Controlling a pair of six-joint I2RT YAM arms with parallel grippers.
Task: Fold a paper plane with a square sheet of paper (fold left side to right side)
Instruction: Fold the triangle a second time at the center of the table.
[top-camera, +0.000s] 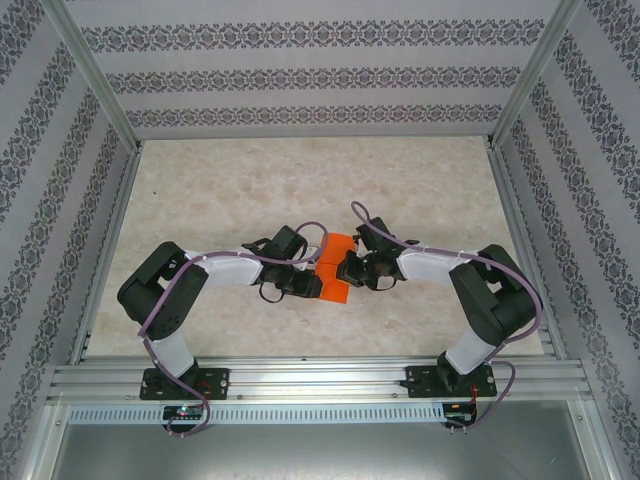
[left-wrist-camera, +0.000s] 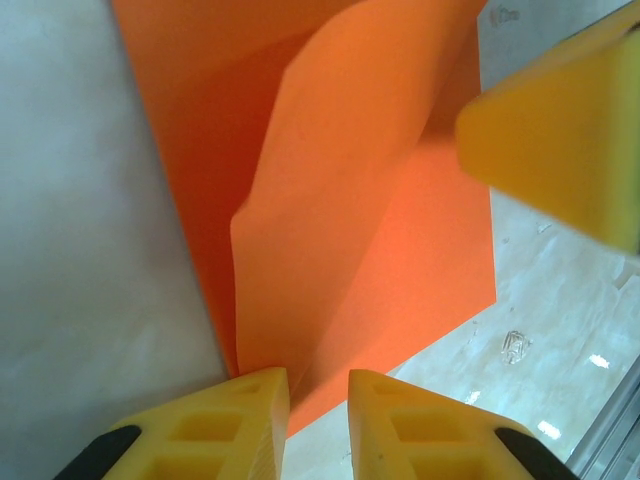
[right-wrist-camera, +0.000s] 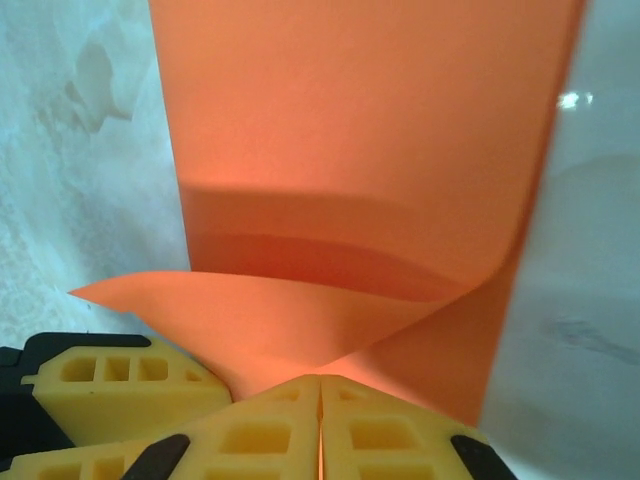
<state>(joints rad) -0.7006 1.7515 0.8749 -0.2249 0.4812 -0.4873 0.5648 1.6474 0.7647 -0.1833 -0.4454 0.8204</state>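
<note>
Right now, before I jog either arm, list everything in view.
square sheet of paper: one, bright orange, partly folded, mid-table between the grippers
table: one, pale marbled, under everything
walls: three, grey-patterned, left, back, right
frame rail: one, silver, near edge
left arm: one, white-black, reaching in from left
right arm: one, white-black, reaching in from right
left gripper: one, yellow, slightly open at the sheet
right gripper: one, yellow, shut on the sheet

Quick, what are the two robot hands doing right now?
Left gripper: slightly open, the orange paper edge between its fingers.
Right gripper: shut on the orange paper.
</note>
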